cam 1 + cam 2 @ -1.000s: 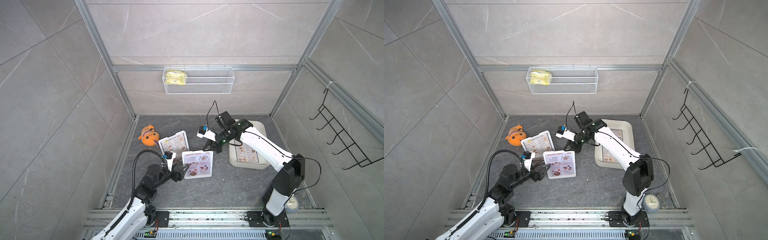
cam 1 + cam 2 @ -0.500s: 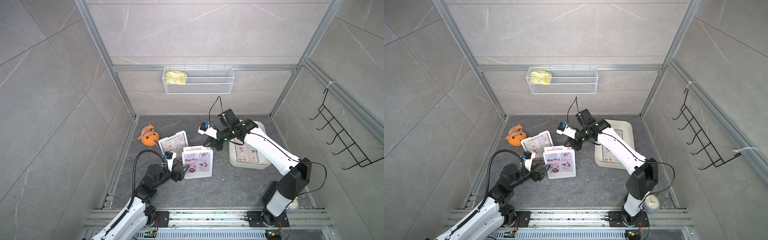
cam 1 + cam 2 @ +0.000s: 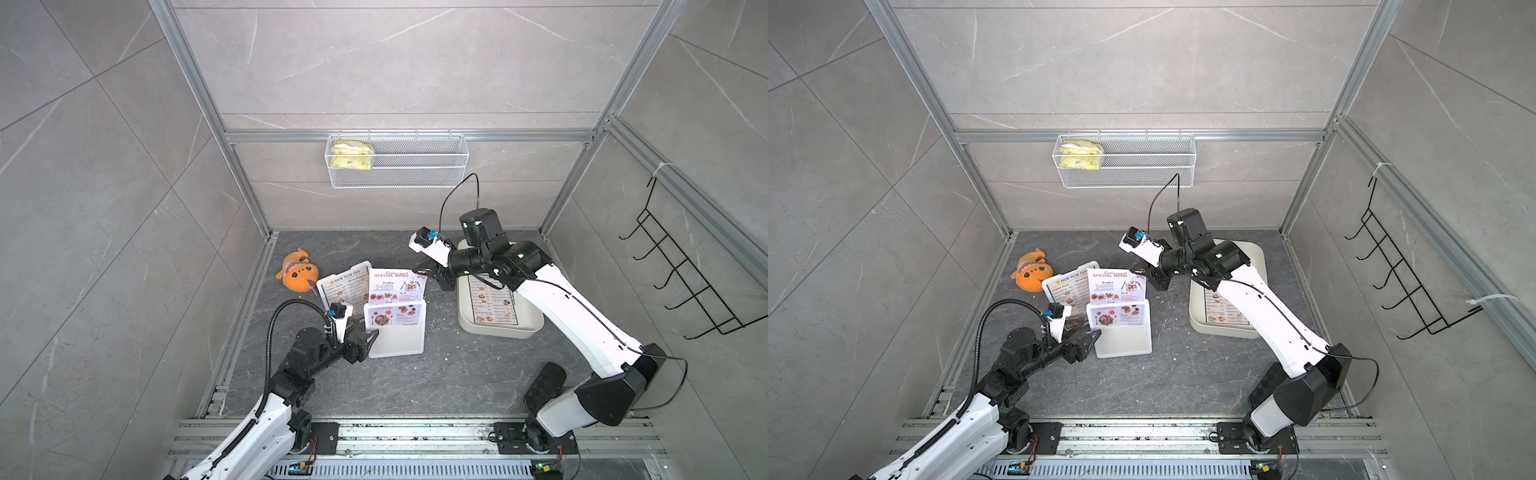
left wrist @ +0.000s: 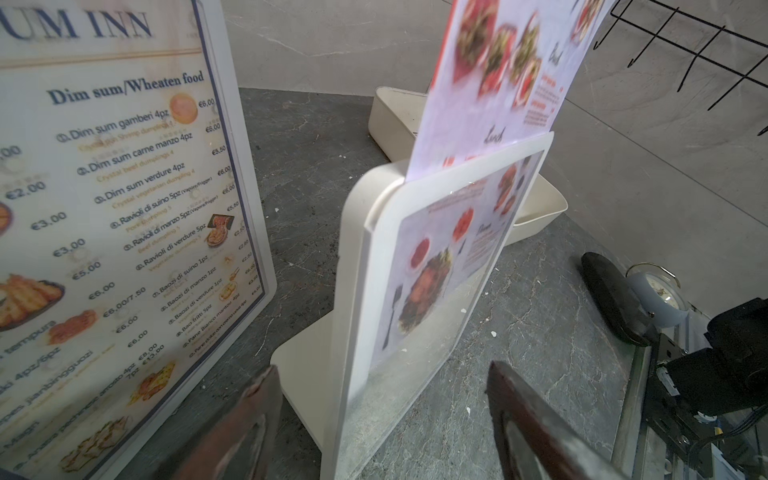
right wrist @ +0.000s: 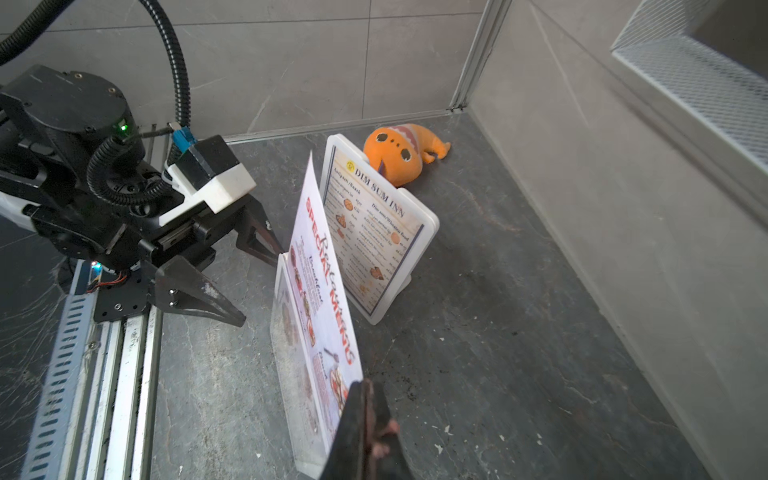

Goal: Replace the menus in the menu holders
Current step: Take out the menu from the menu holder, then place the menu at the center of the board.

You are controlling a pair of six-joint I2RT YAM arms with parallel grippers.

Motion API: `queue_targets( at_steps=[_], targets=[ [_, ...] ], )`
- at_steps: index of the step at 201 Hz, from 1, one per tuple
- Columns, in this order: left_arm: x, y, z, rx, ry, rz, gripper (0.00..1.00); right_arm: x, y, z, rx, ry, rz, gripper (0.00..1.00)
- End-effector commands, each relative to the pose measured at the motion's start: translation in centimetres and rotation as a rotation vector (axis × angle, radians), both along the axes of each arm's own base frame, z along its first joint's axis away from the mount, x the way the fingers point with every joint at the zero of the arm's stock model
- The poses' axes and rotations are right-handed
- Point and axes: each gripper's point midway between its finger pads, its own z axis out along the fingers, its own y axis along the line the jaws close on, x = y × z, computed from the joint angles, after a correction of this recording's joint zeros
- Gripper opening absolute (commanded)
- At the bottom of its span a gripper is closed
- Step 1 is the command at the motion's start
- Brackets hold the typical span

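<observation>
Now special menu [image 3: 397,286] half out of front holder [image 3: 395,343], fully seated one second ago; right pincer [image 3: 423,273] clamped on its top corner, pulling up; left pincer [image 3: 369,332] wide open astride holder, contact unclear. Dim Sum menu [image 5: 370,237] in rear holder [image 5: 430,222] not yet pulled.

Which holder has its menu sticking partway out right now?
The front holder: its red SPECIAL MENU sheet stands half out the top, pinched by the right gripper. The DIM SUM INN holder has its sheet fully in.
</observation>
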Motion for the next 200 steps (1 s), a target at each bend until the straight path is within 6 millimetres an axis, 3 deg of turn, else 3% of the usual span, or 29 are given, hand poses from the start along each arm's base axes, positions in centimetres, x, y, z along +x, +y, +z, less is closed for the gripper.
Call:
queue_targets(
  at_steps=[1, 51, 71, 86, 104, 134, 166, 200],
  targets=[
    [0.5, -0.1, 2.1, -0.014, -0.079, 0.003, 0.81, 0.9, -1.1, 4.4, 0.07, -0.114, -0.103, 0.0],
    [0.6, 0.0, 2.6, -0.021, -0.087, 0.017, 0.81, 4.5, -5.7, 11.4, 0.26, -0.245, -0.512, 0.0],
    [0.5, 0.1, 2.9, -0.029, -0.092, 0.019, 0.81, 5.8, -8.0, 12.6, 0.303, -0.271, -0.684, 0.0],
    [0.5, 0.1, 3.0, -0.034, -0.092, 0.02, 0.81, 6.8, -9.5, 12.4, 0.305, -0.28, -0.79, 0.0],
    [0.4, 0.2, 3.1, -0.039, -0.093, 0.022, 0.81, 7.8, -9.8, 11.0, 0.291, -0.254, -0.849, 0.0],
    [0.5, 0.1, 3.2, -0.046, -0.087, 0.023, 0.82, 9.4, -9.1, 6.7, 0.255, -0.164, -0.889, 0.0],
    [0.5, 0.1, 3.2, -0.048, -0.081, 0.025, 0.82, 10.9, -7.5, 1.8, 0.27, -0.055, -0.91, 0.0],
    [0.7, 0.1, 3.2, -0.049, -0.074, 0.029, 0.82, 12.0, -4.9, -1.6, 0.334, 0.061, -0.871, 0.0]
  ],
)
